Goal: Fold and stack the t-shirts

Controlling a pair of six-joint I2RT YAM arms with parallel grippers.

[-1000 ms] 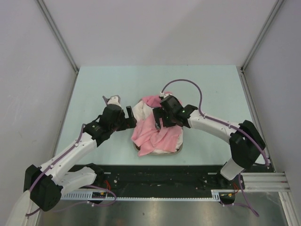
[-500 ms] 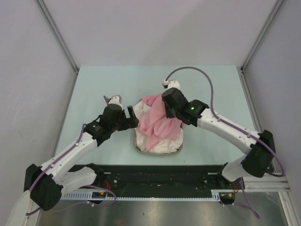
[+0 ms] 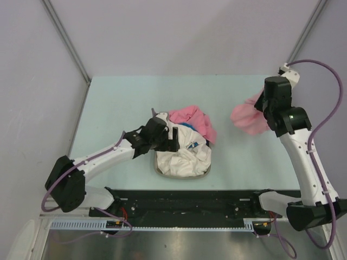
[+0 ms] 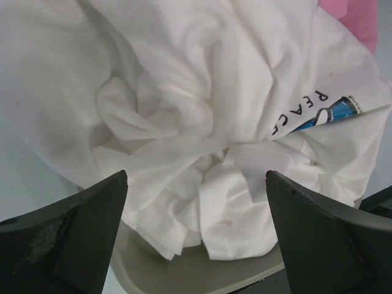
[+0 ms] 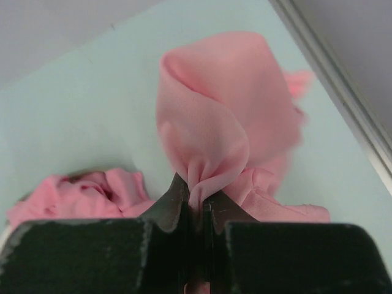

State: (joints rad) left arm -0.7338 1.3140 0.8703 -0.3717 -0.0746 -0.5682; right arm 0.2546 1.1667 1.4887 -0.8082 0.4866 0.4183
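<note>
Pinching a pink t-shirt (image 5: pixel 214 122) aloft, the right claw (image 5: pixel 195 202) should next spread it on the surface (image 3: pixel 124 103); the left claw (image 4: pixel 195 184) gapes wide above the white t-shirt (image 4: pixel 202 110).

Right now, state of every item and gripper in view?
tray: holds crumpled shirts.
white t-shirt: crumpled, unfolded, in the tray.
pink t-shirt on the pile: crumpled, unfolded, at the tray's far side.
held pink t-shirt: bunched, off to the tray's right.
right gripper: shut on the held pink t-shirt.
left gripper: open, above the white t-shirt.
</note>
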